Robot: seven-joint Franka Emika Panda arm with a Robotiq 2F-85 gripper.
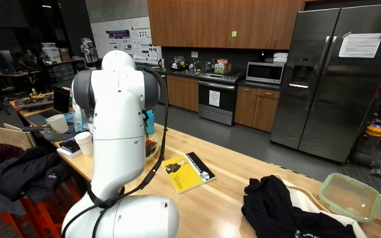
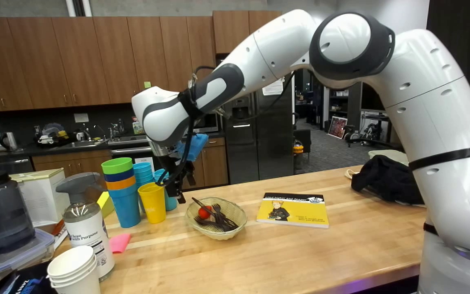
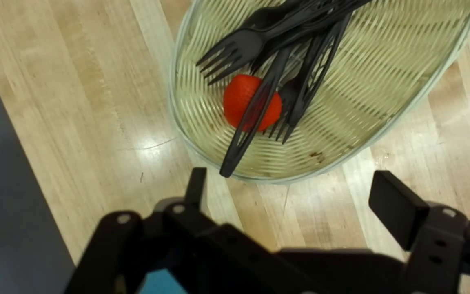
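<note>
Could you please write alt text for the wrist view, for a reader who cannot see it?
A pale woven basket on a wooden table holds black forks and a round red thing, which a black handle crosses. An open, empty gripper shows along the bottom of the view.

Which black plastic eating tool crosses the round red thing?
The black plastic utensil whose end overlaps the rim of the pale woven basket in the wrist view. No other crosses the round red thing.
</note>
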